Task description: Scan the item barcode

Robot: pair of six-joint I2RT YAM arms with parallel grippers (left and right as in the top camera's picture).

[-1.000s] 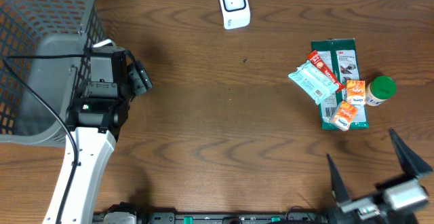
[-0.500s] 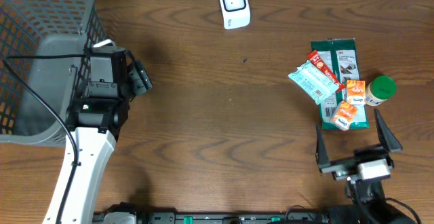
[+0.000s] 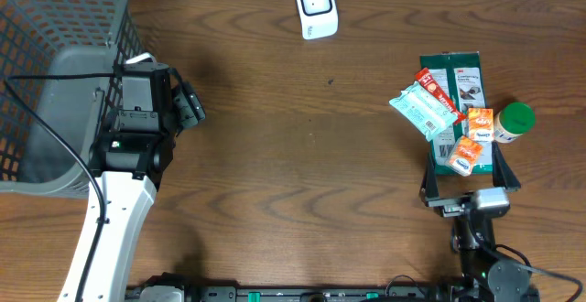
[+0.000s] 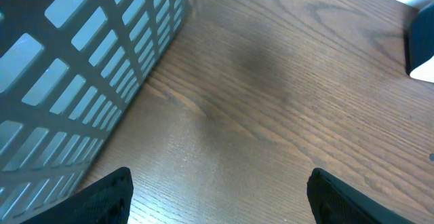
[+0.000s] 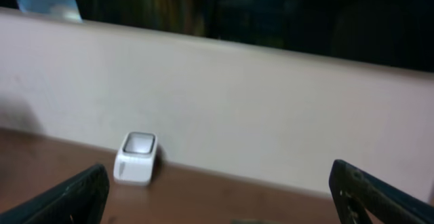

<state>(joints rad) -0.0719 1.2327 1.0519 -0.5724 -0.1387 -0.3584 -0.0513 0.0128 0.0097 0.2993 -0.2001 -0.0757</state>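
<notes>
Several items lie in a pile at the right of the table: a dark green flat package [image 3: 462, 87], a pale blue pouch [image 3: 419, 108], small orange packets [image 3: 480, 122] and a green-capped bottle [image 3: 515, 121]. The white barcode scanner [image 3: 316, 7] stands at the far edge and also shows in the right wrist view as the scanner [image 5: 137, 157]. My right gripper [image 3: 467, 181] is open at the pile's near end, its fingers flanking the green package's lower edge and holding nothing. My left gripper [image 3: 189, 105] is open over bare wood beside the basket.
A grey mesh basket [image 3: 55, 64] fills the far left corner, and the basket wall [image 4: 81, 75] is close on the left of the left wrist view. A pale wall [image 5: 258, 102] rises behind the table's far edge.
My right arm has come forward from the bottom right corner up to the near end of the pile, jaws still wide. The left arm has not moved.
</notes>
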